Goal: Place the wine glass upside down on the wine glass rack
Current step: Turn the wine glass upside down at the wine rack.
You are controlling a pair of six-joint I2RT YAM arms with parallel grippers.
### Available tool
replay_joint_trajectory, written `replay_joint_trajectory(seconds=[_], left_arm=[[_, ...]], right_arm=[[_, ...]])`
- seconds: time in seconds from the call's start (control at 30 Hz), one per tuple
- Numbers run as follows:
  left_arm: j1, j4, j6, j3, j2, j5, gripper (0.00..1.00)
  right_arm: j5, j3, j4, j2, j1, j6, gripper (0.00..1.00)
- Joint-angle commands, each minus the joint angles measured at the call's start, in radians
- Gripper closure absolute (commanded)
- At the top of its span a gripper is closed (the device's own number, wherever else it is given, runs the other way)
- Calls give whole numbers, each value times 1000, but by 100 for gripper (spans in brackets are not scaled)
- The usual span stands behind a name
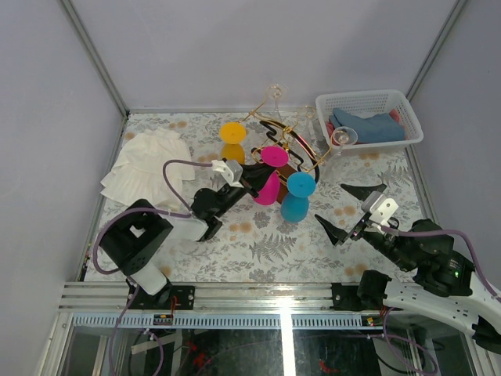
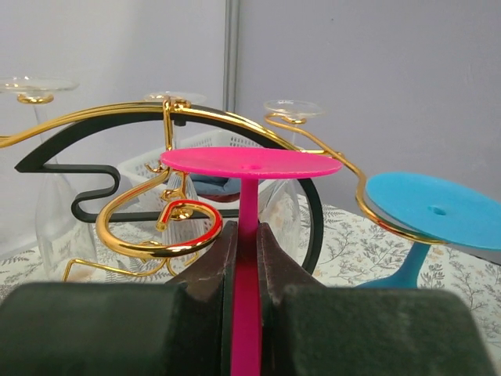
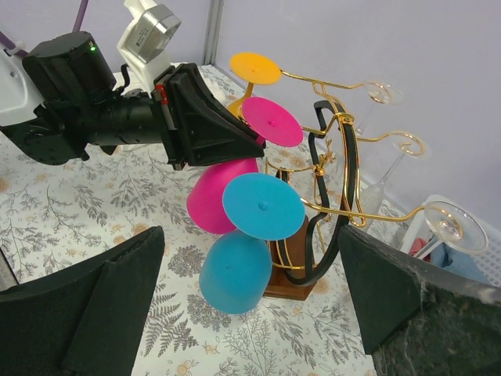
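The left gripper (image 2: 246,274) is clamped on the stem of the pink wine glass (image 2: 250,163), its two fingers (image 2: 223,266) pressed flat against either side. The glass is already inverted: its long axis runs straight up, with the flat foot above the gripper and the bowl hanging below it, clear of the surface (image 1: 266,243).

The wine glass rack (image 2: 196,113) lies directly ahead of this gripper. One gold wire curl sits just ahead and to its left, close beside the stem. Another arm off to its right carries a blue glass (image 2: 434,207). Whether the pink foot already rests on a wire I cannot tell.

The move likely turns on sliding the upright stem forward into a wire slot, foot kept above the wires.

The right gripper (image 1: 330,204) stands wide apart, empty, well away from the rack, so the left arm is the nearer one.
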Motion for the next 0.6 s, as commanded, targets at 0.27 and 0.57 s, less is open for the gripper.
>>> replay_joint_trajectory(seconds=[0.27,0.57], left_arm=[[54,98,4,44,46,-42,100],[87,98,-6,37,38,-67,100]], right_arm=[[27,8,8,-1,1,10,1],[27,4,8,-2,0,10,1]])
